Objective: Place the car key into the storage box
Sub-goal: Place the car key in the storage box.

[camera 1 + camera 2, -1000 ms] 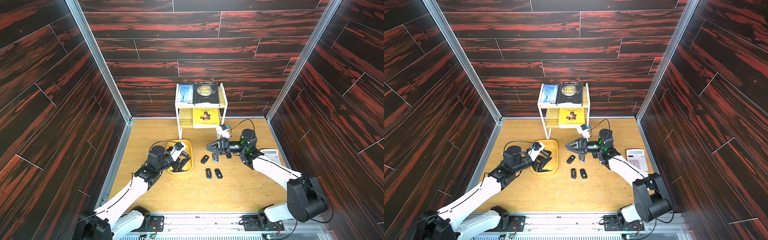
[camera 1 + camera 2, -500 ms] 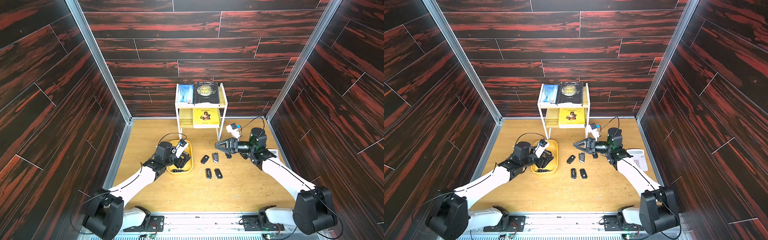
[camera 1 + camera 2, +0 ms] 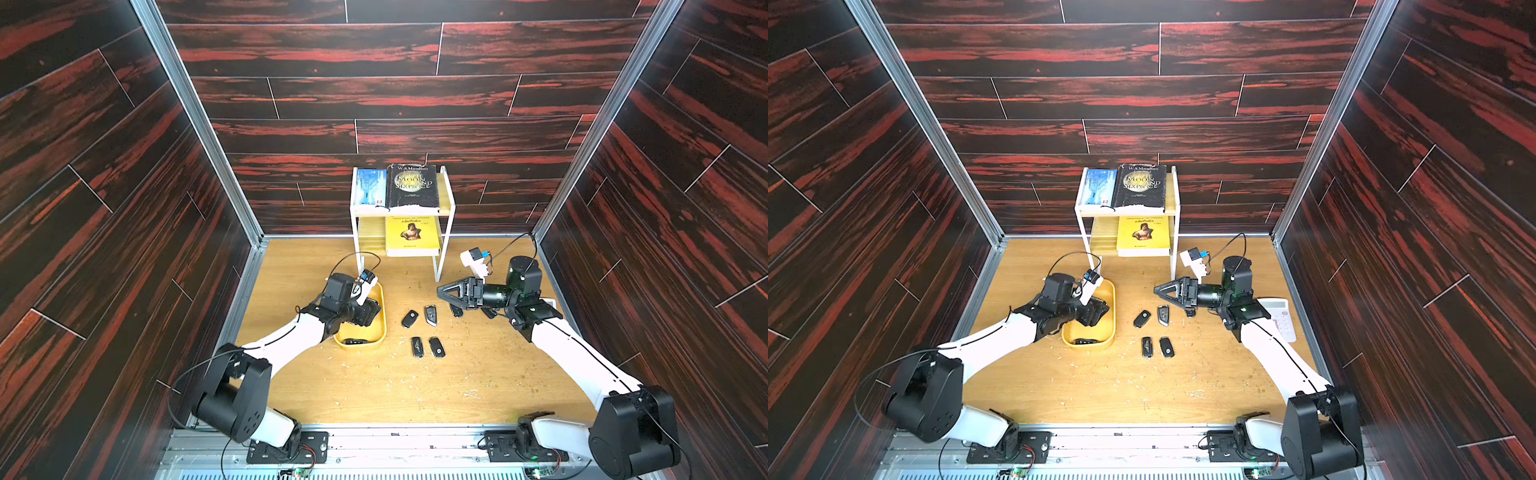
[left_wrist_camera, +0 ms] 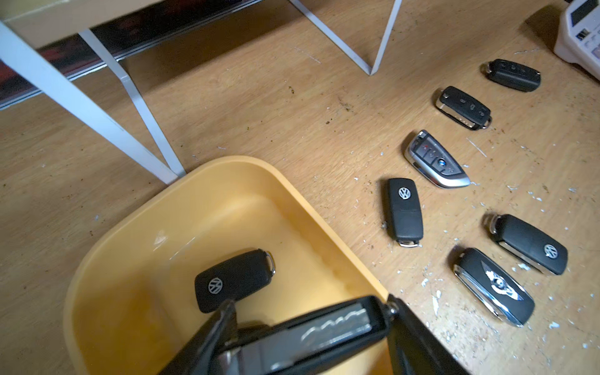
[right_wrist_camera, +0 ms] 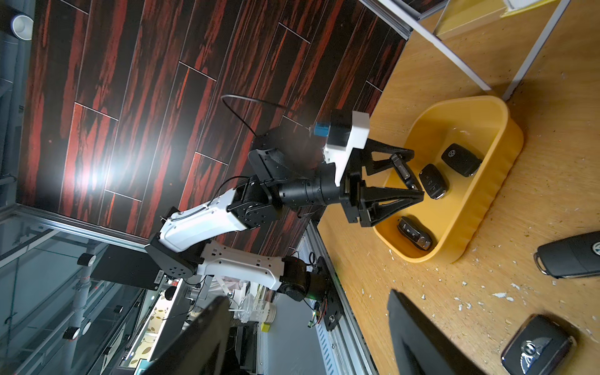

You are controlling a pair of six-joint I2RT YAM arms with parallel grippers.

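**Car key (image 4: 308, 334) inside the yellow storage box (image 4: 227, 160) rim, left gripper (image 4: 310, 306) on it.**

Left jaws wide, key spanning them end to end, touching both fingers (image 4: 418, 344): reads as held, mid-box, above three fobs (image 5: 461, 159) already in. Box sits at 9 o'clock of six loose fobs (image 4: 436, 159); right gripper (image 3: 441, 291) parted, empty, at their 1 o'clock. Key looks light, rigid, slick-shelled; end-to-end hold may pivot, flat sides at mid-body seem safer.
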